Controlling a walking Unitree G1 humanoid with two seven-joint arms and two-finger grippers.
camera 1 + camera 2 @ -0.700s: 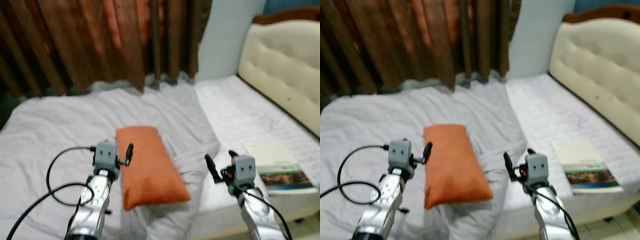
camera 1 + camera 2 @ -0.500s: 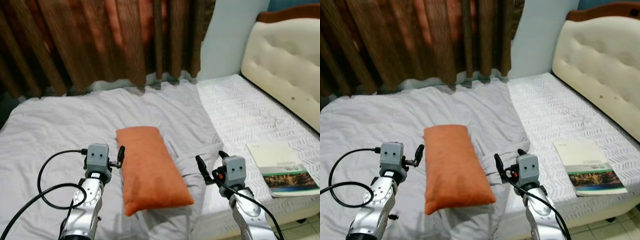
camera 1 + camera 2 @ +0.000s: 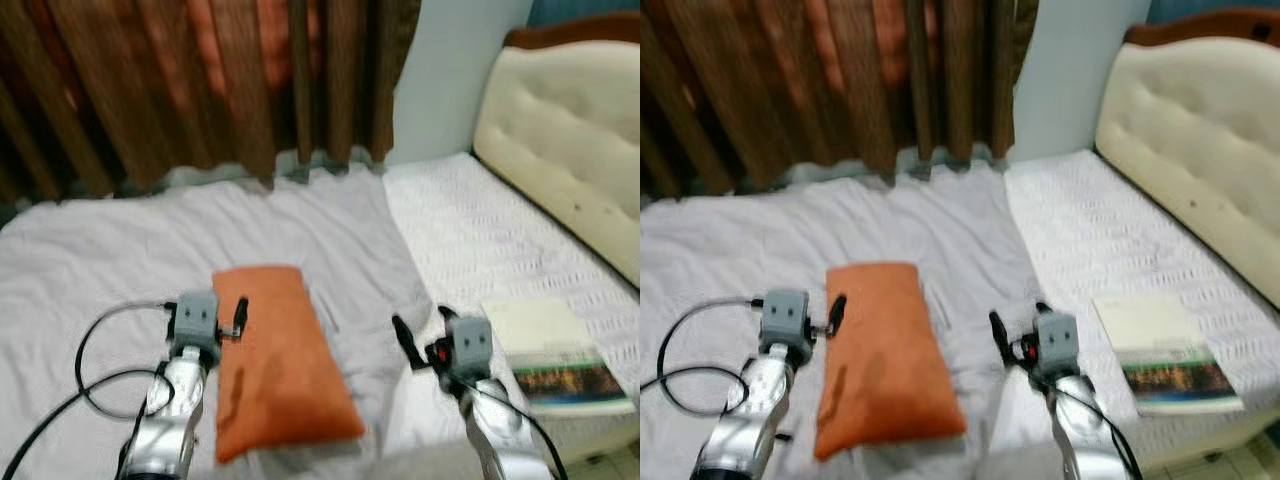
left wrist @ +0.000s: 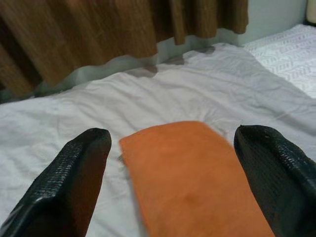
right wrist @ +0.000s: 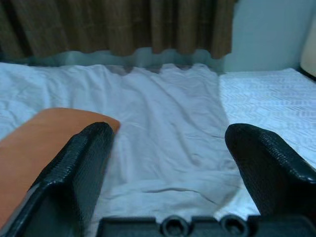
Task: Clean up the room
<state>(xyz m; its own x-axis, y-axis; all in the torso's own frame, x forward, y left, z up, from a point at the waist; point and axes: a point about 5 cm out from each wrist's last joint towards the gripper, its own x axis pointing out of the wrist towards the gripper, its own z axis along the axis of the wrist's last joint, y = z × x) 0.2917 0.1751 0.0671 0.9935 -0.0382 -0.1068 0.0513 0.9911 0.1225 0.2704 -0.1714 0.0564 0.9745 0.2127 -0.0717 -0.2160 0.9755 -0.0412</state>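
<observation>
An orange pillow (image 3: 275, 360) lies lengthwise on the rumpled grey sheet (image 3: 100, 250) of the bed. My left gripper (image 3: 228, 318) is open and hovers at the pillow's left edge near its far corner. The left wrist view shows the pillow (image 4: 192, 173) between the wide-apart fingers (image 4: 74, 177). My right gripper (image 3: 425, 332) is open, held above the sheet to the right of the pillow, with nothing between its fingers (image 5: 269, 163). The pillow's corner (image 5: 39, 143) shows to one side in the right wrist view.
A book (image 3: 555, 355) lies on the white patterned mattress (image 3: 470, 220) at the right, near the bed's front edge. A cream tufted headboard (image 3: 570, 150) stands at the far right. Brown curtains (image 3: 200, 80) hang behind the bed.
The whole picture has shifted and blurred, so the camera moved. Both grippers stay open; the left one now sits closer over the pillow's left edge.
</observation>
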